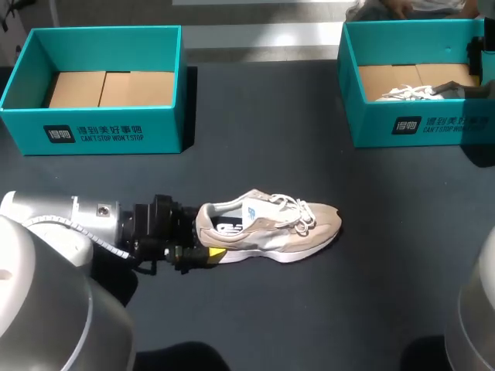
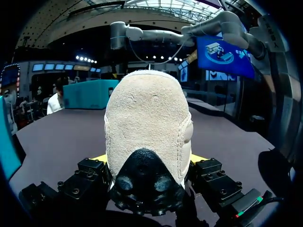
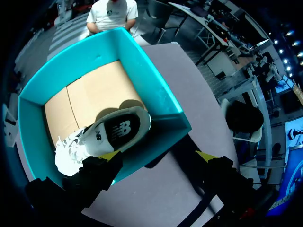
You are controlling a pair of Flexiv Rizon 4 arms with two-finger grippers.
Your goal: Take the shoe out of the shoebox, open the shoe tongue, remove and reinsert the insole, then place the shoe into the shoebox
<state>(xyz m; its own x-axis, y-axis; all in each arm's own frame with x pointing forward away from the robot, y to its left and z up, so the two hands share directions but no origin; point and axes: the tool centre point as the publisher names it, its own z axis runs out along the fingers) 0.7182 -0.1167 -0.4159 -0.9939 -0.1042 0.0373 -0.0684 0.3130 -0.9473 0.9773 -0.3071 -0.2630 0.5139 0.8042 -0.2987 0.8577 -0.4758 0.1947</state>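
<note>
Your left gripper (image 1: 206, 234) squeezed the heel of the shoe (image 1: 278, 228) in the middle of the table (image 1: 309, 309), and your right gripper (image 3: 158, 156) held its fingers wide apart over the shoebox (image 3: 156, 80) at the far right corner.

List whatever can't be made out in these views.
- Insole of the beige suede and white mesh sneaker: the head view shows only a dark patch through the collar. In the left wrist view the heel blocks it.
- Left gripper: that heel covers all but slivers of its yellow tips.
- White shoe in the right teal cardboard box: the right wrist view shows it only from above. In the head view the box wall hides most.
</note>
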